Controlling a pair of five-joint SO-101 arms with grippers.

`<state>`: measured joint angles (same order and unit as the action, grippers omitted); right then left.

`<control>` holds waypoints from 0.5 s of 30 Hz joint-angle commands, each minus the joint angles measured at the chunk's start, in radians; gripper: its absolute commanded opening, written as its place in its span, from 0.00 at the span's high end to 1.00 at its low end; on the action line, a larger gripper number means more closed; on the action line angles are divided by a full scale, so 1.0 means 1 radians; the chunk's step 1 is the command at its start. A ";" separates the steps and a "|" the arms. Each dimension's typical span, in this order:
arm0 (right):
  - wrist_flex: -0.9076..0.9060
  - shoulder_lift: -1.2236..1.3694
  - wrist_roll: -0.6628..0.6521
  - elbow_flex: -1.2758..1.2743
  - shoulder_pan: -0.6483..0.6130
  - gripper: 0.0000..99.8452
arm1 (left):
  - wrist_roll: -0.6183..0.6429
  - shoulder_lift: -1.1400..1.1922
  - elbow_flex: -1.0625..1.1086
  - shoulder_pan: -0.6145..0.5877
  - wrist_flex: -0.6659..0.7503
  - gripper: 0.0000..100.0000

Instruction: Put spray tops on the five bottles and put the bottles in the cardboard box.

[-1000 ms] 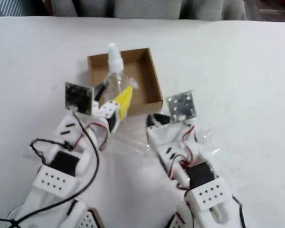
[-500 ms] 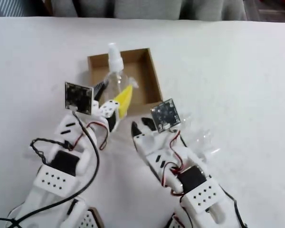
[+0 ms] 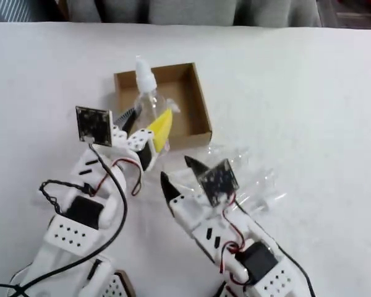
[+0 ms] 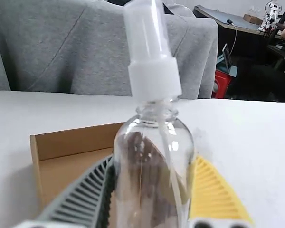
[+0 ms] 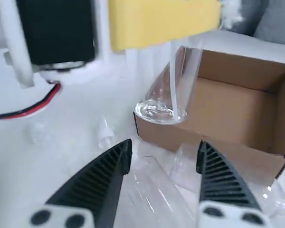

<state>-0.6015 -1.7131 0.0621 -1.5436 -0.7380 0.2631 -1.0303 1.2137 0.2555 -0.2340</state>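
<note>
Your left pincer was clamped on a topped bottle over the near wall of the box. Your right pincer gaped above loose bottles on the tabletop. Nothing looked boxed yet, so most work was left.

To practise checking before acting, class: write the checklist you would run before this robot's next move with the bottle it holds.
1. Spray top on the held bottle: ok.
2. Left pincer shut on the bottle: ok.
3. Bottle set inside the cardboard box: not ok, held up at its near wall.
4. Right pincer open above the loose bottles: ok.
5. Tops on the loose bottles: cannot tell.
</note>
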 commanded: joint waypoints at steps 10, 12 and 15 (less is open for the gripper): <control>0.134 -0.085 -0.002 -0.058 -0.015 0.81 | 0.012 -0.398 0.186 0.090 0.020 0.95; 0.134 -0.085 -0.002 -0.058 -0.012 0.81 | 0.012 -0.467 0.235 0.099 0.017 0.95; 0.134 -0.085 -0.002 -0.060 -0.010 0.81 | 0.012 -0.542 0.287 0.101 0.017 0.95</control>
<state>-0.4910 -1.7883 0.0621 -1.6095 -0.7503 0.2708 -1.4553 1.4668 0.3399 -0.2340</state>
